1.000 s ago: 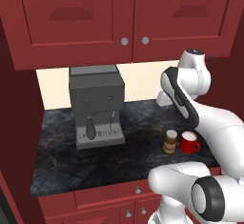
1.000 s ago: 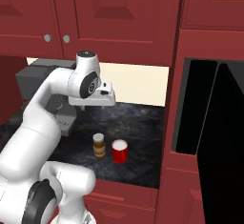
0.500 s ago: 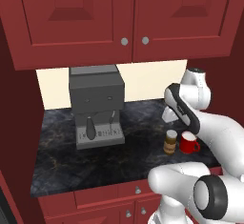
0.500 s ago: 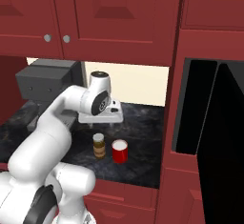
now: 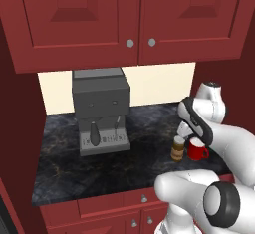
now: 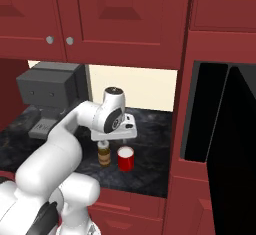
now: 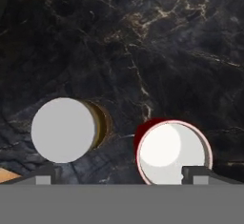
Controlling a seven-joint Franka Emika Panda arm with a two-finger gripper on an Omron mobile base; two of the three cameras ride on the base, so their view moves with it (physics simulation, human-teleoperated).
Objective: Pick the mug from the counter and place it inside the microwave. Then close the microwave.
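Right, your jaws hang just above the two small things on the desk, pointed straight down at them. In the hand view the two dark fingertips stand wide apart at the bottom edge with nothing between them, so the jaws are open and hold nothing. The mug sits under the right-hand fingertip in that view, its white inside facing up at you and a sliver of red wall showing at its upper left (you cannot make out the handle from there). The brown jar with its pale lid stands beside the mug, closer to the other fingertip, a strip of dark marbled stone between the two.

From the right base view you see the mug upright on the desk just below and to the right of the hand, and the jar directly under the hand. The microwave stands well off to the right of the jaws, its black door swung open. The grey coffee machine sits at the back of the desk, well to the left of the jaws.
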